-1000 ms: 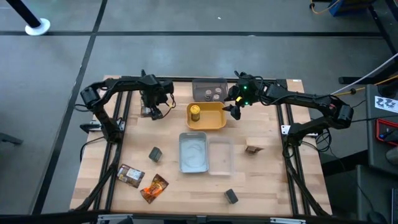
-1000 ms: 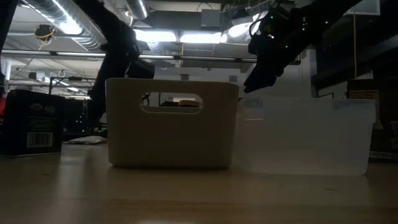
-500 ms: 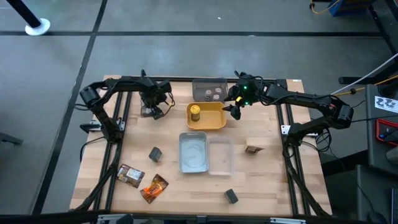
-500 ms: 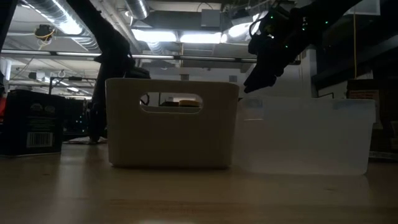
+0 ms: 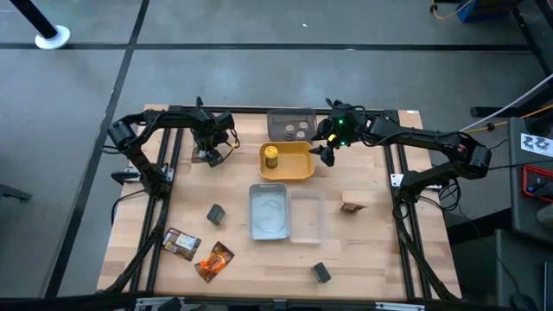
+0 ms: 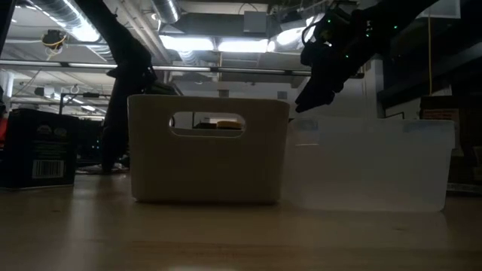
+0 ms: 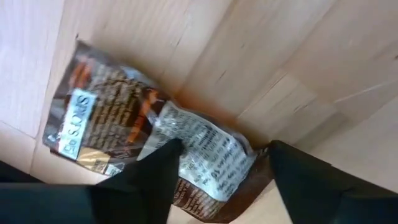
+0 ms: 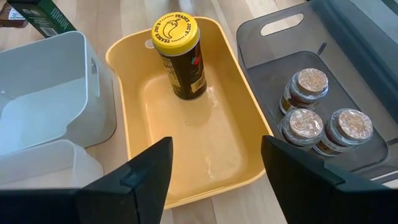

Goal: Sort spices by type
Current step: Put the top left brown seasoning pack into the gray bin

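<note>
A brown foil packet [image 7: 118,118] lies flat on the wood at the table's far left. My left gripper [image 7: 225,147] points down over it, open, one finger on each side of the packet's one end; the high view shows this gripper [image 5: 210,155] low over the table. My right gripper [image 8: 214,180] hangs open above the yellow tray [image 8: 242,155], where a yellow-lidded jar [image 8: 180,56] stands upright. Three round brown jars [image 8: 317,115] stand in the grey tray [image 8: 273,37]. Near the front lie two dark cubes [image 5: 216,213] [image 5: 321,273], a brown packet [image 5: 181,244] and an orange packet [image 5: 215,261]. My left gripper stands over the brown packet's end [image 7: 211,155] from above, fingers across it. One finger [image 7: 155,180] covers the packet's edge in the wrist view, so I cannot tell whether it touches. The packet lies flat on the table.
A pale tray [image 5: 269,212] and a clear tray [image 5: 307,216] sit side by side at the table's middle. A small brown item [image 5: 351,206] lies right of them. In the low view a dark box [image 6: 38,150] stands at the left.
My left gripper has sunk toward the table and shifted a little toward the table's left edge, down over the brown packet at the far left. My right arm has kept still.
</note>
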Robot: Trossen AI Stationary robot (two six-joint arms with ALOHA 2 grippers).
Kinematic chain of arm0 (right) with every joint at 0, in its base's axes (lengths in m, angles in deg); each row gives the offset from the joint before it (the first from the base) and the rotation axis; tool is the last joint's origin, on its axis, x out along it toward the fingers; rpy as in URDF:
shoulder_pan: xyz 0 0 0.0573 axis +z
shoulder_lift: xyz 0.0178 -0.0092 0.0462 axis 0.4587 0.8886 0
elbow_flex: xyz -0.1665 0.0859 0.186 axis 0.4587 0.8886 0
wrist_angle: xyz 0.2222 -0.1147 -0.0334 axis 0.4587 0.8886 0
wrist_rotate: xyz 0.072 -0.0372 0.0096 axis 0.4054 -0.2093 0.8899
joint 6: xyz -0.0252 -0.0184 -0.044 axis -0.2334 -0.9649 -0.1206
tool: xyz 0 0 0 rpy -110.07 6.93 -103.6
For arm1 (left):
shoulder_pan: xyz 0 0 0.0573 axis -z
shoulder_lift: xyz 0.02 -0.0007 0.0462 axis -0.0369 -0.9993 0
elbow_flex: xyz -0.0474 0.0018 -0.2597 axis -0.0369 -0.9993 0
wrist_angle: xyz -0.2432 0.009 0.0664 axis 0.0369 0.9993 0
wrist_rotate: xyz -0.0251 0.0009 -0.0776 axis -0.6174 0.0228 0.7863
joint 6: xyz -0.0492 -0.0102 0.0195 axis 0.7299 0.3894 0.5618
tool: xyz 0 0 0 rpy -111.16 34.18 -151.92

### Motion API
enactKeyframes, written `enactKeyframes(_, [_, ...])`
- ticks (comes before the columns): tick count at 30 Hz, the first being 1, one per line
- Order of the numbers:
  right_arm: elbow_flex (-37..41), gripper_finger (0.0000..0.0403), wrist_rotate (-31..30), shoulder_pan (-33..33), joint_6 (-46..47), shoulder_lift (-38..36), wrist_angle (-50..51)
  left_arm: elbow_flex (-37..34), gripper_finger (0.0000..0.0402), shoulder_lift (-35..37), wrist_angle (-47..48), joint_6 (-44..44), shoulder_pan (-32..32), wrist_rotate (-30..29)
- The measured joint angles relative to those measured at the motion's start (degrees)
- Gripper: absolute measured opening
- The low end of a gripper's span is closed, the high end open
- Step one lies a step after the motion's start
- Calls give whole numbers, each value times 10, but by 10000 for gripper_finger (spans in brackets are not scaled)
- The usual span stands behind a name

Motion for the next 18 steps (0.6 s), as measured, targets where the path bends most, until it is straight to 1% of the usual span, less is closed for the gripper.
enactKeyframes(4, [0,246,0,0,0,0,0,-1,164,-1,0,-6,0,-4])
enactKeyframes(8, [0,246,0,0,0,0,0,-1,91,-1,-1,-5,0,-7])
enactKeyframes(12, [0,246,0,0,0,0,0,1,24,-2,0,10,-1,-8])
enactKeyframes(14, [0,246,0,0,0,0,0,10,11,-3,5,22,-1,-5])
enactKeyframes(18, [0,246,0,0,0,0,0,40,15,-6,26,20,0,25])
